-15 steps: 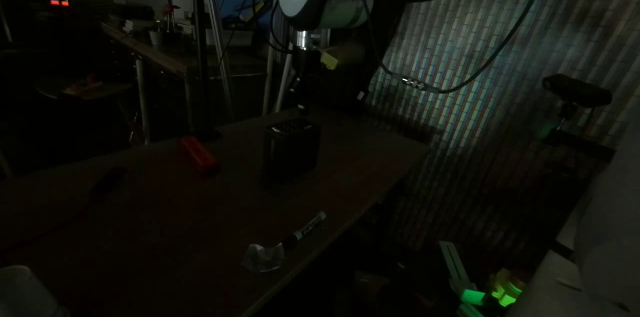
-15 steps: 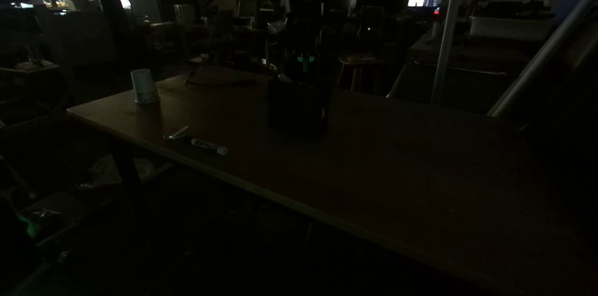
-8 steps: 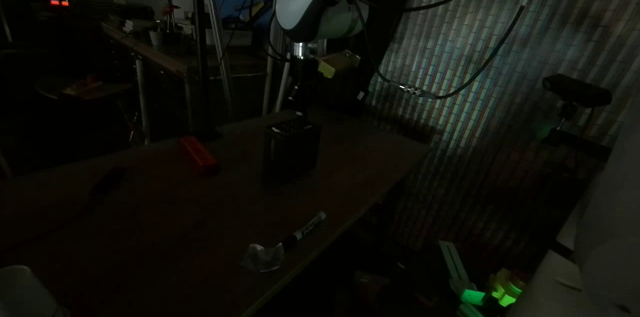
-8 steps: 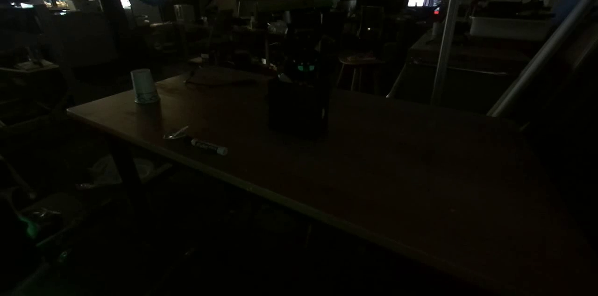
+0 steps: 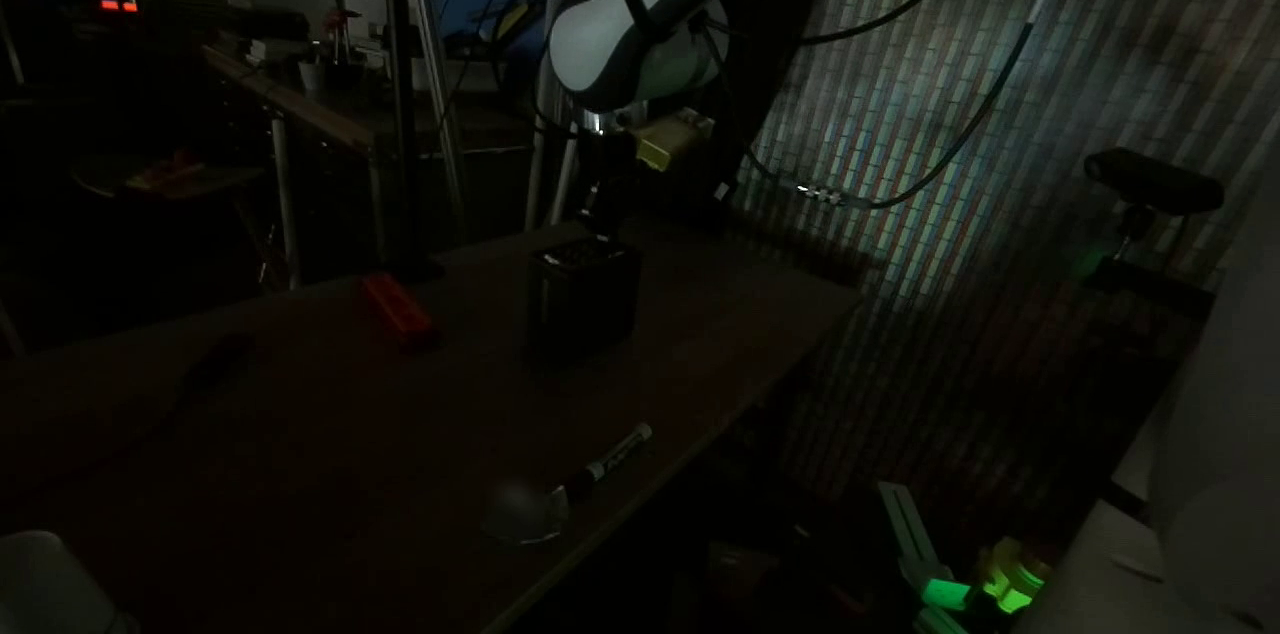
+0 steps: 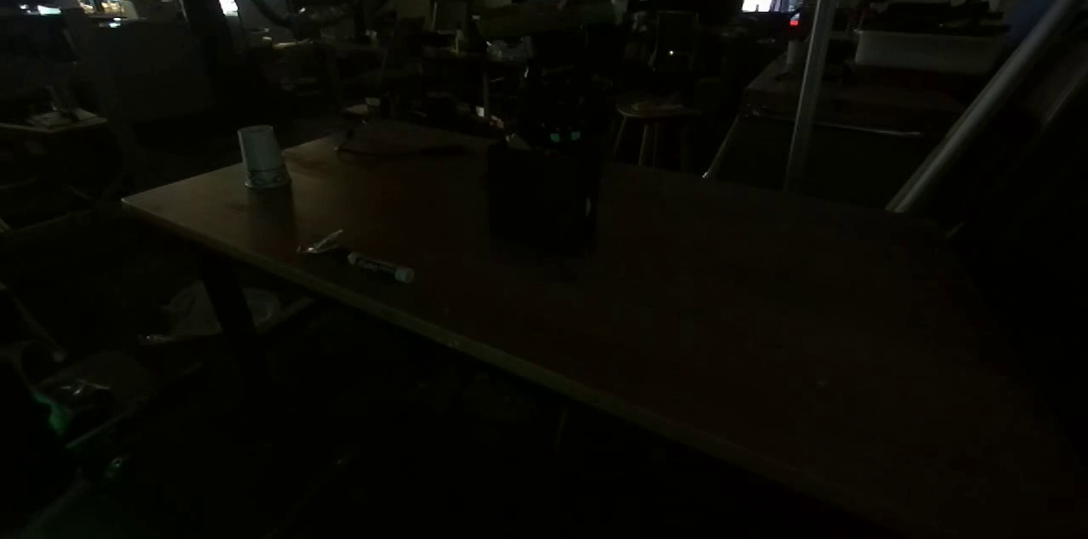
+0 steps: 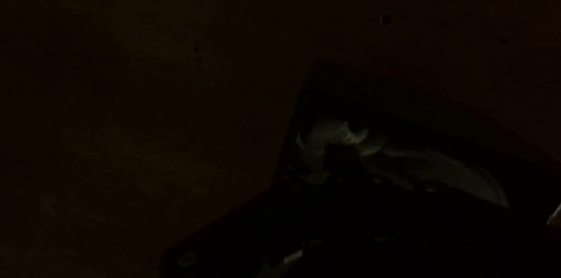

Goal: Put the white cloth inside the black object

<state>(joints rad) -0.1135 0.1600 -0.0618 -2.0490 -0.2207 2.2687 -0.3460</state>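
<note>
Black pincer (image 5: 602, 234) fully closed at wht cloth (image 7: 328, 133) in box (image 5: 585, 309); contact unclr.

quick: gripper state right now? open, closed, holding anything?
Gripper: closed, at the top of the black box; too dark to tell whether any of the white cloth is pinched in it.

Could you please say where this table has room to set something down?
In an exterior view, the dim table looks bare right of the black box and between it and the upturned paper cup. Crowded: near the marker and crumpled wrapper, and at the box's mouth, with the shut gripper and white cloth.
</note>
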